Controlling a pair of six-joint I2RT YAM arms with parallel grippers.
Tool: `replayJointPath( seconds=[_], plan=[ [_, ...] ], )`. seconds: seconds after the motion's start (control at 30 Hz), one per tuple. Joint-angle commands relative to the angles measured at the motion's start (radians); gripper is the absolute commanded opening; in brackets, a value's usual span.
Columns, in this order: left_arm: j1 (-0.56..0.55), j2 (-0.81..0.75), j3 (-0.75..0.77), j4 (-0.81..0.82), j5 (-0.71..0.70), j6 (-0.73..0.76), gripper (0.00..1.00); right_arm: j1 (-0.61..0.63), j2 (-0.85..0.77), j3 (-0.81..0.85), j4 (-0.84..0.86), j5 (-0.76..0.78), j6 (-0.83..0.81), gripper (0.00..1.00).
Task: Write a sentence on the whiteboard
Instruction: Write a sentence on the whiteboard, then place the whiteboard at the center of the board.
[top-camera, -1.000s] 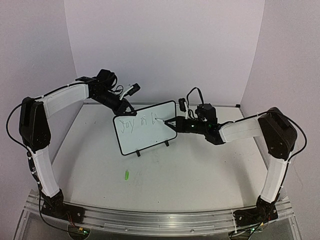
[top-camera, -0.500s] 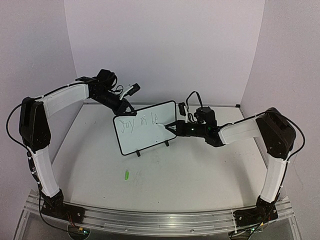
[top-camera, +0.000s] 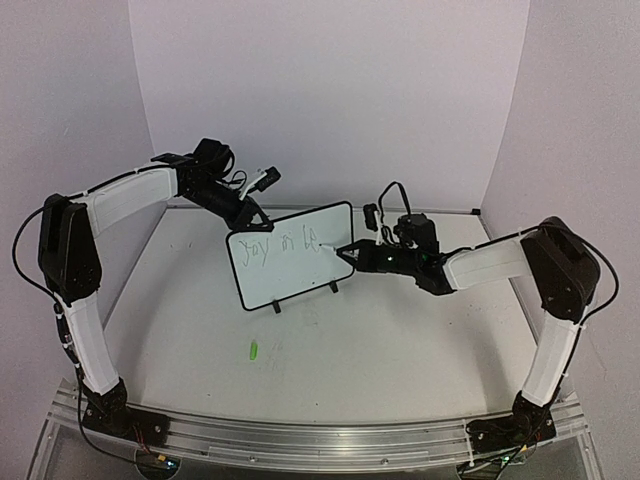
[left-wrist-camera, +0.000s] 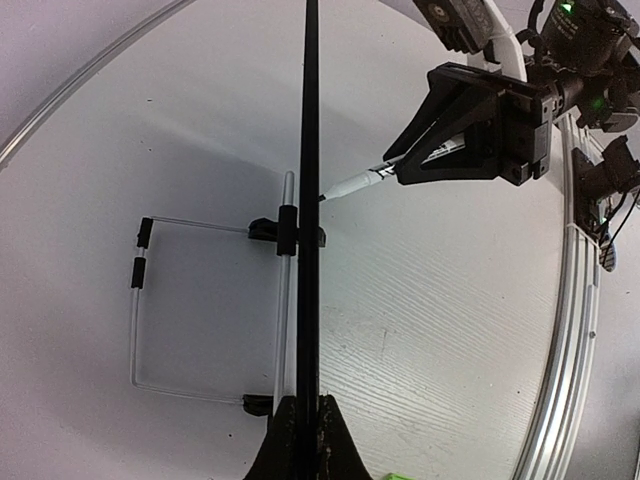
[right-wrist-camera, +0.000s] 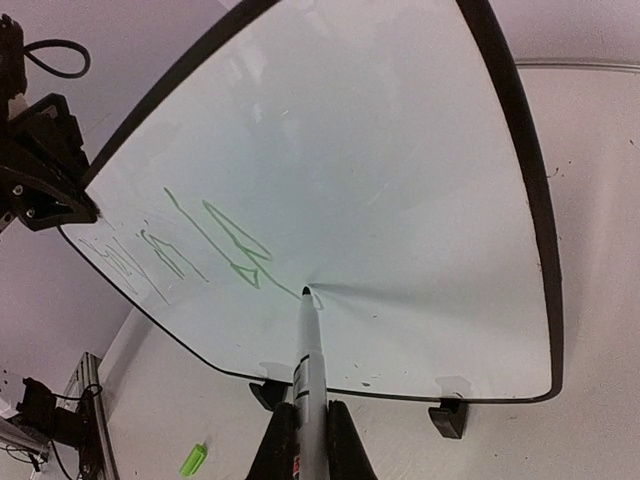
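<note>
Since 1 second ago we see the right arm carry its marker a little rightward and lower across the board, while the left arm has kept its place.

On the table (top-camera: 400, 340) near the left arm lies a green cap (top-camera: 253, 350), well apart from the work. The left gripper (top-camera: 250, 215) is closed narrow on the top left edge of the board (top-camera: 290, 270), which stands tilted on its 2 feet (top-camera: 276, 309) in the middle of the table. The sentence (top-camera: 283, 243) runs as green scrawl along the upper part of the white face. Right of it the marker (right-wrist-camera: 308, 360) has its tip touching the board, pinched in the right gripper (top-camera: 362, 255), whose jaws are shut tight around the barrel.

We judge 3 risks:
- The tip pushes on the face, so if the left hold slips, the board could rock back or skid on its feet and smear the stroke.
- The line is already nearing the right side, so further words may run off the frame unless we drop to a lower row.
- Too light a press would skip, and too hard a press could twist the marker in the jaws.
</note>
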Motion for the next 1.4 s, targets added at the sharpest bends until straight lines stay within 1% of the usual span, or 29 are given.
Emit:
replayJointPath(
  seconds=[0.0, 0.13, 0.2, 0.3, 0.4, 0.5, 0.6, 0.7, 0.8, 0.9, 1.2, 1.37],
  plan=[
    [-0.011, 0.012, 0.01, -0.033, 0.033, 0.021, 0.0, -0.004, -0.102, -0.036, 0.022, -0.011, -0.021, 0.0],
    [-0.012, 0.011, 0.011, -0.031, 0.028, 0.016, 0.01, -0.004, -0.16, -0.059, -0.02, -0.016, -0.039, 0.0],
    [-0.012, 0.012, 0.013, -0.026, 0.026, 0.011, 0.06, -0.004, -0.184, -0.056, -0.064, -0.023, -0.061, 0.0],
    [-0.013, 0.016, 0.021, -0.024, 0.021, 0.002, 0.23, -0.004, -0.219, -0.034, -0.17, -0.029, -0.112, 0.0],
    [-0.012, 0.017, 0.024, -0.021, 0.012, -0.002, 0.41, -0.004, -0.26, -0.009, -0.281, -0.001, -0.161, 0.0],
    [-0.011, 0.009, 0.019, -0.012, 0.001, -0.006, 0.6, -0.004, -0.313, -0.017, -0.34, 0.022, -0.222, 0.0],
    [-0.012, 0.002, 0.016, -0.001, -0.006, -0.011, 0.71, -0.005, -0.362, -0.03, -0.367, 0.052, -0.254, 0.0],
    [-0.012, -0.006, 0.026, 0.011, -0.015, -0.014, 0.79, -0.006, -0.37, -0.016, -0.4, 0.054, -0.278, 0.0],
    [-0.012, 0.002, 0.054, 0.022, -0.026, -0.02, 0.85, -0.009, -0.349, 0.002, -0.412, 0.023, -0.293, 0.0],
    [-0.012, 0.028, 0.104, 0.014, -0.023, -0.029, 0.87, -0.017, -0.326, 0.017, -0.411, -0.013, -0.304, 0.0],
    [-0.041, 0.093, 0.216, -0.01, -0.038, -0.041, 0.91, -0.047, -0.239, 0.094, -0.41, -0.111, -0.348, 0.0],
    [-0.062, 0.126, 0.258, -0.016, -0.058, -0.043, 0.92, -0.083, -0.183, 0.145, -0.41, -0.202, -0.371, 0.0]
  ],
)
